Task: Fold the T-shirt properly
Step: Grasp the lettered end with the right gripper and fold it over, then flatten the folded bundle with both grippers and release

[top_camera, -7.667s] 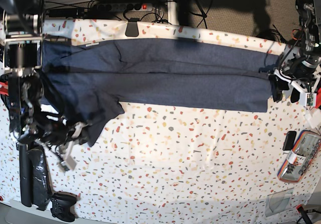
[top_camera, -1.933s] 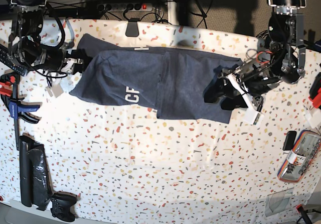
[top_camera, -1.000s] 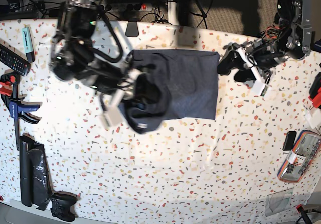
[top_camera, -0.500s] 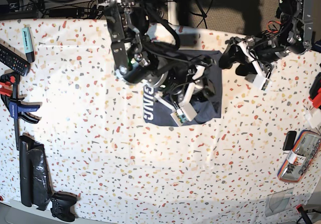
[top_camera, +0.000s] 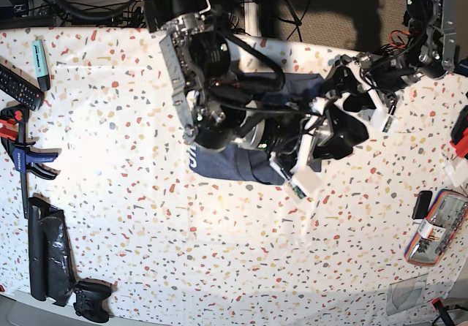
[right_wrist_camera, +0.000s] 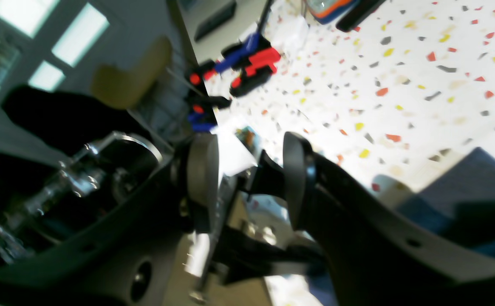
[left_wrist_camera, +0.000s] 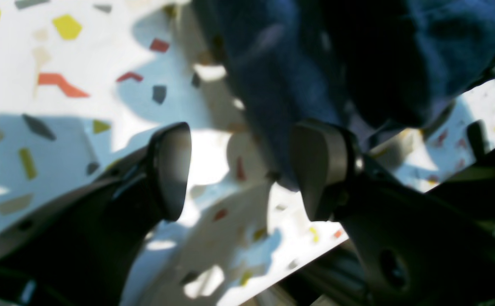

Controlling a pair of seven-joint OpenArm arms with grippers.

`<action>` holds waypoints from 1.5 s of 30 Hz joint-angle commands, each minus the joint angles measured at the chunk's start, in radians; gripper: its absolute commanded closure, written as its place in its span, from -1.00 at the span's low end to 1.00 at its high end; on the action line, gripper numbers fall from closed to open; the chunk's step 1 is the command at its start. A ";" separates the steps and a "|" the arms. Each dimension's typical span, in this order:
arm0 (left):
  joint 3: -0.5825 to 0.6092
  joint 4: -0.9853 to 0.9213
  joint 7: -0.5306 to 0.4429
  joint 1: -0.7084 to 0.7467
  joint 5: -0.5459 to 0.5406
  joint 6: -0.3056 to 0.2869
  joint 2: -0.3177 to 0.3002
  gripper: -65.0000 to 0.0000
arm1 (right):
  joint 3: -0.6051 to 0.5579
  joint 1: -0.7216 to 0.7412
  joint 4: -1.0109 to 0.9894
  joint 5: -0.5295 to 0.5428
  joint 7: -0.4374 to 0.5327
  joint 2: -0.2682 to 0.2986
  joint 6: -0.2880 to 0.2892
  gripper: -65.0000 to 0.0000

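Observation:
The navy T-shirt (top_camera: 223, 167) lies folded into a compact bundle at the table's back middle, mostly hidden under my right arm. A bit of white lettering shows at its left edge. My right gripper (top_camera: 338, 137) hangs open and empty just past the shirt's right edge. In the right wrist view (right_wrist_camera: 249, 182) nothing sits between the jaws, and shirt fabric (right_wrist_camera: 464, 178) shows at lower right. My left gripper (top_camera: 352, 92) is open and empty near the shirt's back right corner. In the left wrist view (left_wrist_camera: 245, 170) the shirt (left_wrist_camera: 281, 76) lies right by one finger (left_wrist_camera: 319, 170).
A remote (top_camera: 14, 81), a teal marker (top_camera: 40, 52) and a blue clamp (top_camera: 18, 150) lie at the left edge. A black bag (top_camera: 47, 260) and a game controller (top_camera: 91, 300) are at front left. A phone (top_camera: 422, 204) and an orange-edged case (top_camera: 437, 227) are at the right.
My right arm has swept from left to right across the table, carrying the shirt's left part over the rest. Its gripper is now past the shirt's right edge, open. My left arm moved less.

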 commanded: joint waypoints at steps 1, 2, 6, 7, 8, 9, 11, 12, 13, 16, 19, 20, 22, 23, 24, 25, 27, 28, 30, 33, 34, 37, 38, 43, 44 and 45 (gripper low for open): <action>-0.005 0.021 -0.021 -0.011 -0.034 -0.005 -0.009 -0.20 | 0.021 0.029 0.018 -0.007 0.012 -0.010 0.012 0.22; -0.005 0.023 -0.021 -0.011 -0.038 -0.006 -0.009 -0.20 | 0.045 0.035 0.018 -0.032 0.005 -0.010 0.012 0.22; -0.006 0.036 -0.021 -0.011 -0.086 -0.025 -0.005 -0.19 | 0.164 0.049 0.018 -0.113 -0.001 -0.010 0.012 0.22; -0.006 0.044 -0.020 -0.011 -0.103 -0.037 0.000 -0.19 | 0.197 0.052 0.018 -0.130 -0.001 -0.010 0.012 0.22; -0.006 0.057 -0.014 -0.011 -0.118 -0.042 0.006 -0.19 | 0.225 0.055 0.018 -0.140 -0.001 -0.010 0.012 0.23; -0.006 0.072 -0.001 -0.011 -0.129 -0.043 0.018 -0.19 | 0.249 0.060 0.018 -0.144 0.000 0.005 0.012 0.23; -0.005 0.113 0.023 -0.010 -0.154 -0.043 0.046 -0.19 | 0.292 0.068 0.018 -0.153 0.000 0.050 0.012 0.34; -0.005 0.136 0.032 -0.010 -0.170 -0.043 0.063 -0.19 | 0.311 0.071 0.018 -0.175 0.001 0.072 0.012 0.40; -0.005 0.161 0.039 -0.008 -0.180 -0.043 0.083 -0.19 | 0.328 0.073 0.018 -0.203 0.002 0.093 0.012 0.45; -0.004 0.218 0.064 -0.008 -0.205 -0.047 0.163 -0.19 | 0.358 0.073 0.012 -0.270 0.013 0.154 -0.028 0.46; -0.002 0.224 0.113 -0.008 -0.200 -0.047 0.254 -0.19 | 0.365 0.074 -0.025 -0.315 0.048 0.206 -0.040 0.59; 0.002 0.221 0.139 -0.008 -0.193 -0.047 0.278 -0.19 | 0.365 0.074 -0.044 -0.327 0.053 0.219 -0.039 0.70; 0.018 0.203 0.145 -0.008 -0.142 -0.047 0.308 -0.19 | 0.365 0.079 -0.092 -0.331 0.066 0.230 -0.039 0.85; 0.028 0.185 0.131 -0.009 -0.101 -0.047 0.313 -0.19 | 0.365 0.084 -0.120 -0.332 0.070 0.230 -0.039 0.88; 0.039 0.163 0.106 -0.008 -0.055 -0.047 0.313 -0.19 | 0.365 0.091 -0.145 -0.346 0.071 0.230 -0.039 0.88; 0.050 0.132 0.079 -0.009 -0.008 -0.046 0.312 -0.19 | 0.363 0.100 -0.171 -0.367 0.071 0.230 -0.039 0.88; 0.058 0.047 0.015 -0.009 0.080 -0.038 0.313 -0.19 | 0.363 0.110 -0.208 -0.408 0.071 0.230 -0.039 0.95; 0.056 -0.003 -0.027 -0.010 0.116 -0.030 0.311 -0.19 | 0.363 0.110 -0.216 -0.421 0.070 0.235 -0.039 1.00; 0.042 -0.105 -0.115 -0.016 0.185 -0.011 0.304 -0.19 | 0.363 0.102 -0.219 -0.432 0.068 0.245 -0.038 1.00; 0.012 -0.233 -0.201 -0.036 0.246 -0.008 0.275 -0.19 | 0.363 0.080 -0.218 -0.431 0.065 0.261 -0.015 1.00; 0.001 -0.268 -0.214 -0.048 0.256 -0.008 0.262 -0.19 | 0.363 0.070 -0.218 -0.431 0.064 0.268 -0.001 1.00; -0.022 -0.341 -0.224 -0.090 0.259 -0.008 0.227 -0.19 | 0.363 0.029 -0.212 -0.431 0.062 0.286 0.012 1.00; -0.025 -0.354 -0.223 -0.108 0.260 -0.008 0.216 -0.19 | 0.363 0.011 -0.204 -0.431 0.061 0.289 0.012 1.00; -0.024 -0.376 -0.221 -0.192 0.257 -0.008 0.196 -0.19 | 0.363 -0.109 -0.094 -0.401 0.071 0.288 0.012 1.00; -0.023 -0.376 -0.213 -0.207 0.248 -0.008 0.201 -0.19 | 0.363 -0.135 -0.064 -0.397 0.072 0.288 0.012 1.00; -0.023 -0.376 -0.196 -0.222 0.229 -0.008 0.211 -0.19 | 0.363 -0.159 -0.035 -0.395 0.075 0.286 0.012 1.00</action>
